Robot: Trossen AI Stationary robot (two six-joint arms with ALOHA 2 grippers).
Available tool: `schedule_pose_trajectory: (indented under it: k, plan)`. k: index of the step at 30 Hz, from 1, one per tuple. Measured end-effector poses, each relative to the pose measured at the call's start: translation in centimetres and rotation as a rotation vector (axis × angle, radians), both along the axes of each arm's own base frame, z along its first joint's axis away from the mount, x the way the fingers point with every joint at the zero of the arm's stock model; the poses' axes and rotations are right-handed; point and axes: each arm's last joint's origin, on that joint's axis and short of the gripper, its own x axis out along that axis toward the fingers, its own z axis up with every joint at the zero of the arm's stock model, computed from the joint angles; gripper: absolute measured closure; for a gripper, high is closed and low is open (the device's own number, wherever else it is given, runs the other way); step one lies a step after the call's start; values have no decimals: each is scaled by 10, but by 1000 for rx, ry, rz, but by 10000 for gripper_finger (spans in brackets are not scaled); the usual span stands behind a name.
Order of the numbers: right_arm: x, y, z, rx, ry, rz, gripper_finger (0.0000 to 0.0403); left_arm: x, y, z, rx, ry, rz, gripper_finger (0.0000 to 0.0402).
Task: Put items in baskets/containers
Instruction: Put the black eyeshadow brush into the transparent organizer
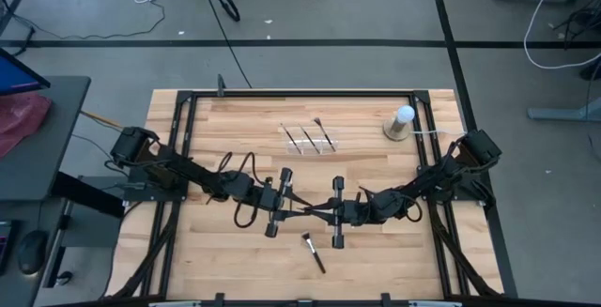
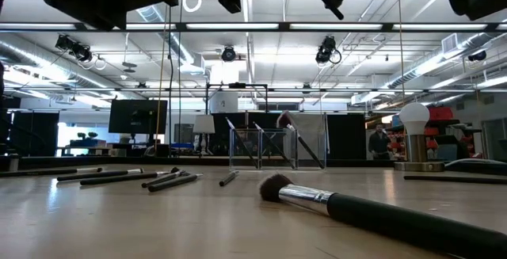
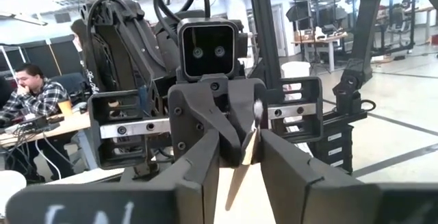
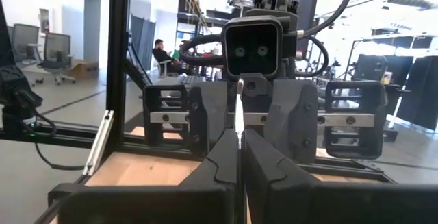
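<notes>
**Q:** Where are the two arms?

**A:** They meet nose to nose above the middle of the wooden table (image 1: pixel 376 171), raised off the surface. The right gripper (image 3: pixel 248 148) is clenched on one thin makeup brush (image 3: pixel 257 112), which stands tilted with its pale tip upward. The left gripper (image 3: pixel 239 176) faces it. Its fingers are spread apart, and the brush's handle hangs down into the gap between them without being pinched.

**Q:** And the container?

**A:** The clear organiser tray (image 1: pixel 308 140) sits toward the far edge of the table, well apart from both grippers. Several brushes lean in it at an angle, and one fluffy tip pokes up above the rim.

**Q:** Are there loose brushes?

**A:** Yes. One large brush (image 1: pixel 313 253) lies flat on the near side of the table, just beside the grippers. From table height, a cluster of dark brushes (image 2: pixel 131 177) lies on the wood to one side of the tray.

**Q:** Anything else?

**A:** A white ball on a tan round base (image 1: pixel 401 124) stands near the tray, toward the right arm's side.
</notes>
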Motion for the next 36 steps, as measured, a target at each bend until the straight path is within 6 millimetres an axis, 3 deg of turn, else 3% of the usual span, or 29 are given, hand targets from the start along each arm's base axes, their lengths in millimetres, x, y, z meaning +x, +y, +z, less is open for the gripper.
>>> schedule_pose_trajectory:
  k: [19, 23, 29, 33, 36]
  plan:
    - [-2, 3, 0, -7, 4, -26, 396, -11, -7, 12, 24, -11, 13, 298]
    - [-2, 3, 0, -6, 4, -25, 396, -11, -7, 12, 25, -10, 16, 319]
    - [-2, 4, 0, -8, 4, -18, 395, -11, -6, 12, 48, -17, 25, 385]
    - [-2, 3, -2, 3, 19, -26, 380, -11, -6, 10, 32, 6, 29, 387]
    - [-3, 1, -3, 29, 53, -138, 356, -12, -1, 12, -8, 63, 116, 387]
